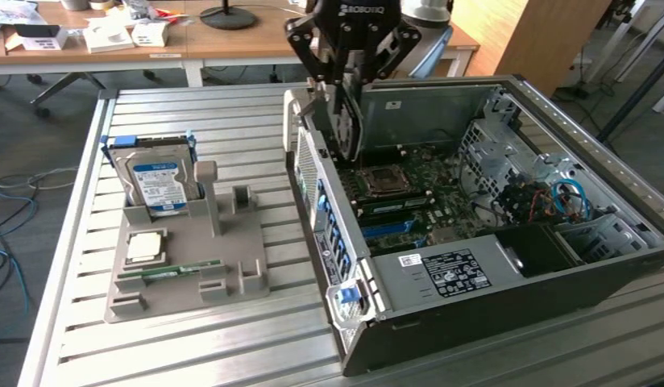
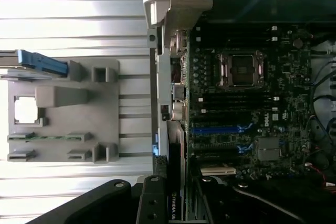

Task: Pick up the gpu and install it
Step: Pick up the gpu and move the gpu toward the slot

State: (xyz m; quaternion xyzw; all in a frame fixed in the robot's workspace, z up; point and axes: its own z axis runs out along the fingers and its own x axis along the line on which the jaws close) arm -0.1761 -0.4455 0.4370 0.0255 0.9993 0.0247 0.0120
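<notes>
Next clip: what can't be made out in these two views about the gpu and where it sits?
Exterior view: bottom edge of the gpu and any slot beneath, hidden by the card itself and the case wall.
Exterior view: upper body of the hand, cut off by the top edge.
Wrist view: the gpu's length, edge-on and cut off by the bottom edge.
Exterior view: label print on the hard drive, too small to read.

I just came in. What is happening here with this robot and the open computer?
The robot arm's gripper holds a graphics card on edge over the open computer case, close to the case wall that faces the gray tray. The card hangs above the main board and does not look seated in a slot yet. A hard drive stands on the tray.
</notes>
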